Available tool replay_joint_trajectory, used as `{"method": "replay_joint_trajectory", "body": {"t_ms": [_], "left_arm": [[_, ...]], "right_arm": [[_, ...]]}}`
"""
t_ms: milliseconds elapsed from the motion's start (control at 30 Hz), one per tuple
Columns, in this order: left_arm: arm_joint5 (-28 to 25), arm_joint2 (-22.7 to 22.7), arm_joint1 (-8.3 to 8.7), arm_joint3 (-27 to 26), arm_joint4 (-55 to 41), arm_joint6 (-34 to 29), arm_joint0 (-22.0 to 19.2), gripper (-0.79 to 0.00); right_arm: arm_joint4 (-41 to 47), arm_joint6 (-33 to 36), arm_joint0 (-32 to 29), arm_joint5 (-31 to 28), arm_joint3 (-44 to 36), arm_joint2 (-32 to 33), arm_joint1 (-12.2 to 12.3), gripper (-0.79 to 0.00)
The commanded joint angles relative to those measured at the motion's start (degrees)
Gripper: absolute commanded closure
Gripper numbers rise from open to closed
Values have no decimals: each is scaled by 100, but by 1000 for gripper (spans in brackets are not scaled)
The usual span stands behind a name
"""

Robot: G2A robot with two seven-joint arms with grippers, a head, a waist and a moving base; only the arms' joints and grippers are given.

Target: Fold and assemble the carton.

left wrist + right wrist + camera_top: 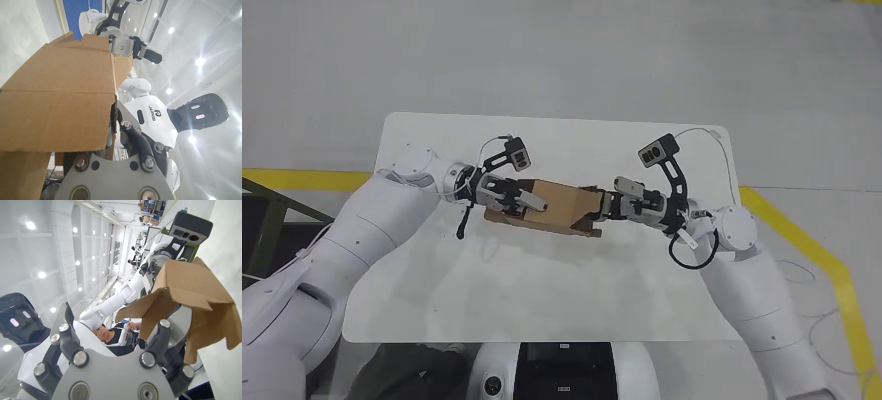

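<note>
Carton [557, 205] is over the middle of the white table [542, 290]. It's brown cardboard lying long-ways left to right btw my 2 grippers, w/ the flaps at its right end loose and splayed. Left gripper [517, 197] is clamped on the carton's left end, 1 finger laid over the top panel. Right gripper [614, 200] is at the right end, spread wide. 1 finger [66, 313] sticks out free, the other [179, 317] is tucked behind the flaps against the cardboard. Can't tell if the carton touches the table.
</note>
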Motion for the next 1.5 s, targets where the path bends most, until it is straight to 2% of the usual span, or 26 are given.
{"method": "replay_joint_trajectory", "body": {"t_ms": [0,633,1000,1200,1467], "left_arm": [[5,34,7,-42,36,0,6,0],[29,338,139,-430,-32,0,-61,0],[-218,244,161,-84,-350,0,-102,0],[-363,153,99,184,-259,0,-117,0],[-363,-51,-16,329,-204,0,-67,0]], "right_arm": [[7,-3,1,6,-2,35,6,-785],[121,156,311,11,342,-187,-52,-785],[181,141,-13,-88,7,68,5,-785],[534,390,-136,80,-141,-156,-26,-785],[503,490,-146,186,-171,-533,-81,-785]]}}
